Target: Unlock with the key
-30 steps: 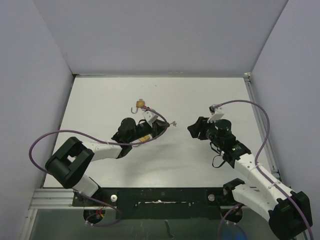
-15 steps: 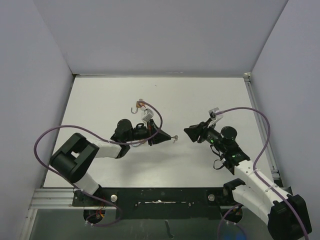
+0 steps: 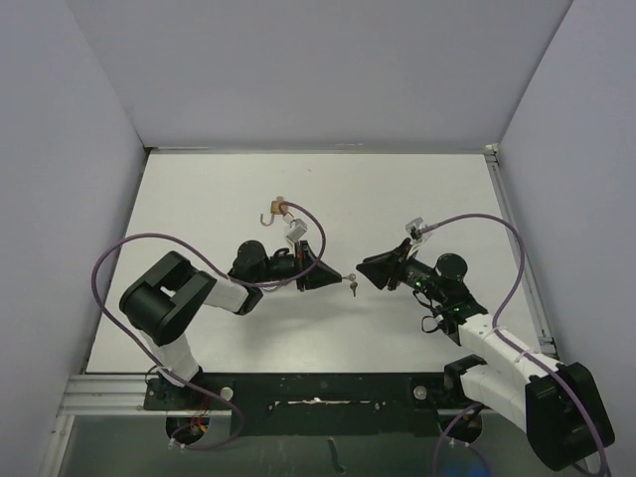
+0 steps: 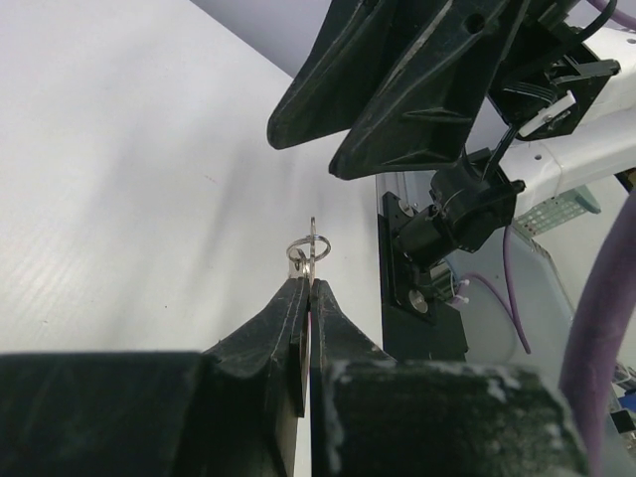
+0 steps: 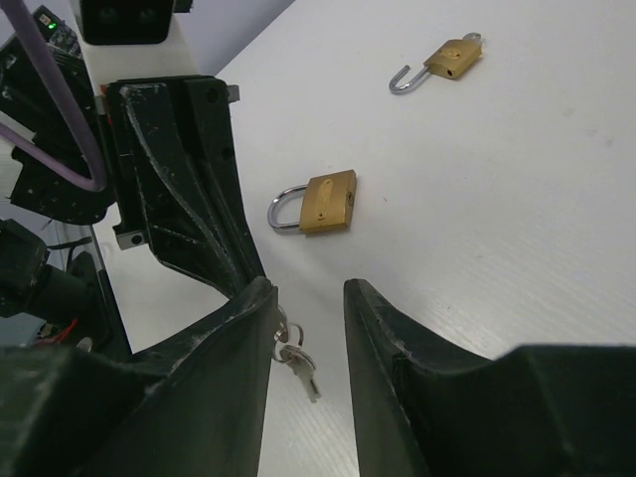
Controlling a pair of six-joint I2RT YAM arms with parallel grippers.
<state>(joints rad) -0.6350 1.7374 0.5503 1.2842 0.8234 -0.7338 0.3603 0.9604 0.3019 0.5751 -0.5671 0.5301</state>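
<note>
Left pincer [image 4: 307,288]: jaws pressed together at the tips, clamped on the blade of one key. In the left wrist view the ring stands up just above the fingertips, with that key's head showing through it.

In the top view the left pincer [image 3: 333,279] sits just left of the frame's centre, pointing right, with the key ring [image 3: 351,285] hanging off its tip over the desk [image 3: 199,189].

Right pincer [image 5: 308,286]: jaws moderately apart, nothing gripped. In the right wrist view the key ring [image 5: 295,360] and its small keys show in the gap between the two fingers, near the lower centre. Whether either finger touches the keys cannot be told.

In the top view the right pincer [image 3: 364,268] points left, tip to tip with the left pincer and just beside the keys.

Closed padlock [image 5: 318,204]: brass body, shackle seated, lying flat on the desk at centre frame in the right wrist view, just right of the left pincer's black body [image 5: 189,199]. It cannot be made out in the top view.

Open padlock [image 5: 444,60]: brass body, shackle swung out as a hook, lying flat in the upper right of the right wrist view, well apart from the closed one. In the top view the open padlock [image 3: 276,209] lies above the left arm, upper centre-left of the desk
</note>
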